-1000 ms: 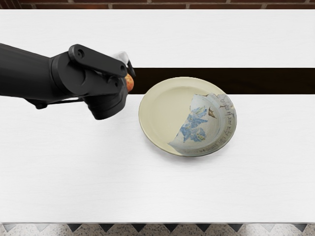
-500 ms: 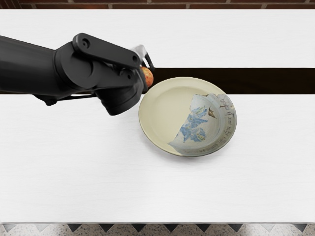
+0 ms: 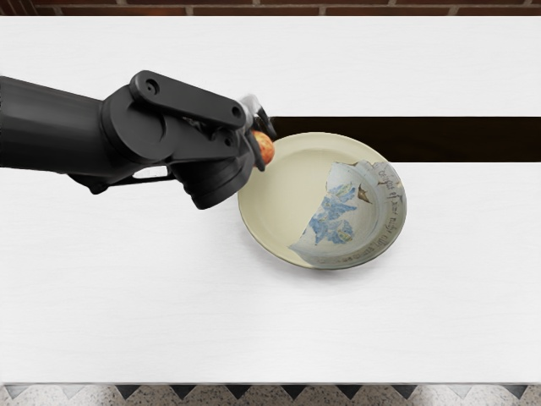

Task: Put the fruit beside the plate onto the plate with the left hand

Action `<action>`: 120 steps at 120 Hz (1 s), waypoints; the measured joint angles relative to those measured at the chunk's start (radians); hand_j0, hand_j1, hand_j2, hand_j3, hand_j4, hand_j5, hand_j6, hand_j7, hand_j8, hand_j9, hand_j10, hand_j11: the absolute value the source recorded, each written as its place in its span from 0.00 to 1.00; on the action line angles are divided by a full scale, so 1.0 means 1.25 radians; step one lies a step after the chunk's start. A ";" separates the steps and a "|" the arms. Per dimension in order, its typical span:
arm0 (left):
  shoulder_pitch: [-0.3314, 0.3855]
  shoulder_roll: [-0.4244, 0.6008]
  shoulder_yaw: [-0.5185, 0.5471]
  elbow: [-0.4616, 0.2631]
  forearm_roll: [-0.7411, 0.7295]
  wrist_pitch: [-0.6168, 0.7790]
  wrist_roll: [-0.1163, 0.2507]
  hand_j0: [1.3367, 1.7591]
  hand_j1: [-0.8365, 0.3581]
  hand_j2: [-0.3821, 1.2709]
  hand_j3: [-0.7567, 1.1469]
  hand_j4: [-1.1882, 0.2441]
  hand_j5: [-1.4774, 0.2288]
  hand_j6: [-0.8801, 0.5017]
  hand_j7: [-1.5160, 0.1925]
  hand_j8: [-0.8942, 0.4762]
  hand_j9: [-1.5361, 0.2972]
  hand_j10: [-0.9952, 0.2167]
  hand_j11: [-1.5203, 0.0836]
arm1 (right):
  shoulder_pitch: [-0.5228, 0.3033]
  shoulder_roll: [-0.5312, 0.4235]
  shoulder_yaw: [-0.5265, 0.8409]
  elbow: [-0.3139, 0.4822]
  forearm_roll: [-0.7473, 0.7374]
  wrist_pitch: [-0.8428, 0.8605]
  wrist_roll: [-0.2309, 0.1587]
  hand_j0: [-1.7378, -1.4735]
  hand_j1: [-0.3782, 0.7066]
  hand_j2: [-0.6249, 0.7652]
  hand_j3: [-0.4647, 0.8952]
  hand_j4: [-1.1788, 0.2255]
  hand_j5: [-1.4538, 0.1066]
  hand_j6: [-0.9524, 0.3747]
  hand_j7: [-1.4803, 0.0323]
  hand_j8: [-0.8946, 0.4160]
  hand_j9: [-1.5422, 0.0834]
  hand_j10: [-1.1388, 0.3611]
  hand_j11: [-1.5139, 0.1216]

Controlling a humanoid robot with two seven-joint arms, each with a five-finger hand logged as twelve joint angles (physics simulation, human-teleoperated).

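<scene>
My left hand (image 3: 252, 139) comes in from the left on a bulky black arm and is shut on a small red and yellow fruit (image 3: 265, 149). Only a sliver of the fruit shows past the wrist and fingers. The fruit hangs over the upper left rim of the cream plate (image 3: 279, 199), which has a blue patterned patch on its right half. Most of the fingers are hidden behind the wrist. No right arm shows in the head view.
A dark gap (image 3: 439, 135) runs between the near white table (image 3: 254, 313) and the far white surface (image 3: 355, 68), behind the plate. A brick wall strip lines the top edge.
The left hand has carried the fruit to the right, from beside the plate to over its upper left rim, and dipped slightly.
</scene>
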 joint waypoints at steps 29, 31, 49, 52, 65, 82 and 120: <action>0.033 0.000 -0.016 0.013 0.006 -0.001 -0.001 0.76 0.44 0.43 0.40 0.40 0.37 0.31 0.41 0.33 0.39 0.30 0.43 | 0.000 0.000 0.000 0.000 0.000 0.000 0.000 0.30 0.03 0.45 0.34 0.84 0.93 0.72 0.98 0.68 0.95 0.76 0.93; 0.033 0.000 -0.019 0.013 0.006 -0.001 -0.001 0.76 0.44 0.43 0.40 0.40 0.37 0.31 0.41 0.33 0.39 0.30 0.43 | 0.000 0.000 0.000 0.000 0.000 0.000 0.000 0.30 0.03 0.45 0.34 0.84 0.93 0.72 0.98 0.68 0.95 0.76 0.93; 0.053 0.000 -0.033 0.015 0.007 -0.002 -0.002 0.76 0.44 0.44 0.40 0.40 0.38 0.31 0.41 0.33 0.39 0.31 0.44 | 0.000 0.000 0.000 0.000 0.000 0.000 0.000 0.30 0.03 0.45 0.34 0.84 0.93 0.72 0.98 0.68 0.95 0.76 0.93; 0.054 0.000 -0.034 0.016 0.007 -0.002 -0.002 0.76 0.44 0.43 0.40 0.41 0.38 0.31 0.42 0.32 0.40 0.31 0.44 | 0.000 0.000 0.000 0.000 0.000 0.000 0.000 0.30 0.03 0.45 0.34 0.84 0.93 0.72 0.98 0.68 0.95 0.76 0.93; 0.061 0.000 -0.036 0.021 0.008 -0.001 -0.003 0.76 0.46 0.44 0.40 0.44 0.43 0.30 0.46 0.32 0.44 0.35 0.49 | 0.000 0.000 0.000 0.000 0.000 0.000 0.000 0.30 0.03 0.45 0.34 0.84 0.93 0.72 0.98 0.68 0.95 0.76 0.93; 0.059 0.000 -0.044 0.036 0.009 -0.006 -0.004 0.76 0.60 0.35 0.40 0.55 0.55 0.38 0.58 0.39 0.55 0.48 0.62 | 0.000 0.000 0.000 0.000 0.000 0.000 0.000 0.30 0.03 0.45 0.34 0.84 0.93 0.72 0.98 0.68 0.95 0.76 0.93; 0.004 0.069 -0.072 0.040 0.009 -0.266 -0.004 0.76 0.90 0.26 0.40 0.76 0.79 0.57 0.81 0.59 0.77 0.74 0.87 | 0.000 0.000 0.000 0.000 0.000 0.000 0.000 0.30 0.03 0.45 0.34 0.84 0.93 0.72 0.98 0.68 0.95 0.76 0.93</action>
